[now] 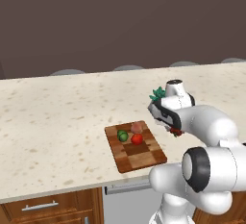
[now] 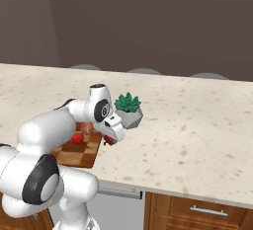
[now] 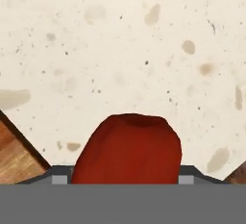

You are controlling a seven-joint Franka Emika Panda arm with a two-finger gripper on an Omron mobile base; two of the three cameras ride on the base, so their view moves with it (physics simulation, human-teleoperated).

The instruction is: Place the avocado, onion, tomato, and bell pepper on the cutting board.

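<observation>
The lumpy, deep red bell pepper (image 3: pixel 128 148) is pinched in the gripper (image 1: pixel 176 131), bent low over speckled stone just right of the checkered wooden cutting board (image 1: pixel 141 159).

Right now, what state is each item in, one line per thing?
avocado: lying on the cutting board
onion: on the board
tomato: on the board
bell pepper: held in the claw, above the counter
claw: shut on the bell pepper
potted plant: upright on the counter

No legible text, label, brand, number or sign on anything here.
</observation>
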